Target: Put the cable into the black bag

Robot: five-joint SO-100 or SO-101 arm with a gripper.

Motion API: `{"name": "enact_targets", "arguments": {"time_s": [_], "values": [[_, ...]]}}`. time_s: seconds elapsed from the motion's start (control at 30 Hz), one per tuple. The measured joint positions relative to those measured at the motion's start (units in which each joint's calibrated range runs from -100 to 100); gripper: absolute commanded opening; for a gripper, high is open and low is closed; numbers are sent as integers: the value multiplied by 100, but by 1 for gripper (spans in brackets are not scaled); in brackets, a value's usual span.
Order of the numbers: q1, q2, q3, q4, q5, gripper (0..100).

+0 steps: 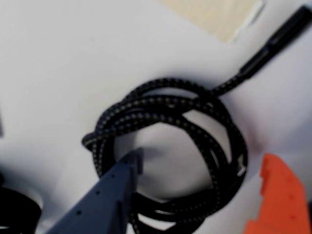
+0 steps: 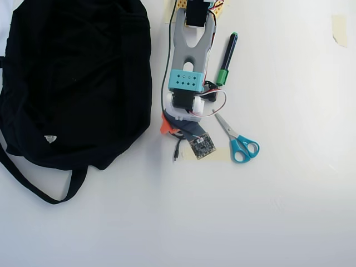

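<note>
In the wrist view the cable (image 1: 165,109) lies as a loose black coil on the white table, with its free end and plug (image 1: 282,34) running to the upper right. My gripper (image 1: 200,158) is open just above it. The blue finger (image 1: 124,170) reaches inside the coil and the orange finger (image 1: 280,195) stands outside its right side. In the overhead view the arm (image 2: 186,83) hides the coil; only the cable's short end (image 2: 176,151) and the orange finger (image 2: 166,125) show. The black bag (image 2: 72,83) lies to the left of the arm, with its strap (image 2: 33,189) and white label (image 2: 50,138).
Blue-handled scissors (image 2: 239,144) and a green-capped marker (image 2: 227,58) lie to the right of the arm. A beige tape patch (image 1: 214,14) sits beyond the coil. A dark object (image 1: 14,209) shows at the wrist view's lower left edge.
</note>
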Motion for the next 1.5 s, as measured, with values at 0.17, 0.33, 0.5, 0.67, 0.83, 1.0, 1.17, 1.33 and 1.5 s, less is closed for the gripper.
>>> {"name": "enact_targets", "arguments": {"time_s": [0.17, 0.33, 0.5, 0.67, 0.83, 1.0, 1.17, 1.33, 1.5], "values": [[0, 0, 0, 0, 0, 27], [0, 0, 0, 0, 0, 25], [15, 0, 0, 0, -5, 20], [73, 0, -47, 0, -5, 19], [73, 0, -47, 0, -5, 12], [73, 0, -47, 0, -5, 10], [73, 0, -47, 0, -5, 9], [73, 0, -47, 0, -5, 4], [73, 17, -47, 0, -5, 2]]}}
